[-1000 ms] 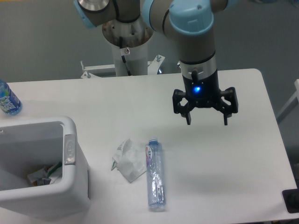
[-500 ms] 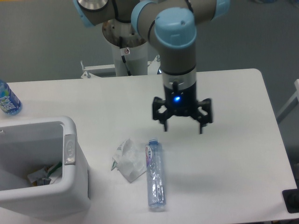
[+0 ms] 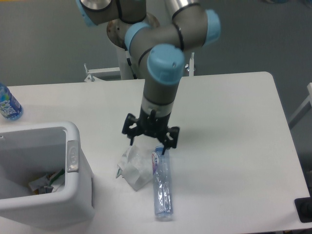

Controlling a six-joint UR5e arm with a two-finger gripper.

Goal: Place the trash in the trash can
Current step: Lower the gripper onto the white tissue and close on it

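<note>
fingers spread above wrapper, bottle beside

You've got a white worktop against a grey backdrop; a blue-tinted bottle with printed label stands at its far left edge; a small dark object sits off the worktop's right corner, cut by the frame

Grey tubular arm, light-blue joint caps, black two-fingered tool.
</note>
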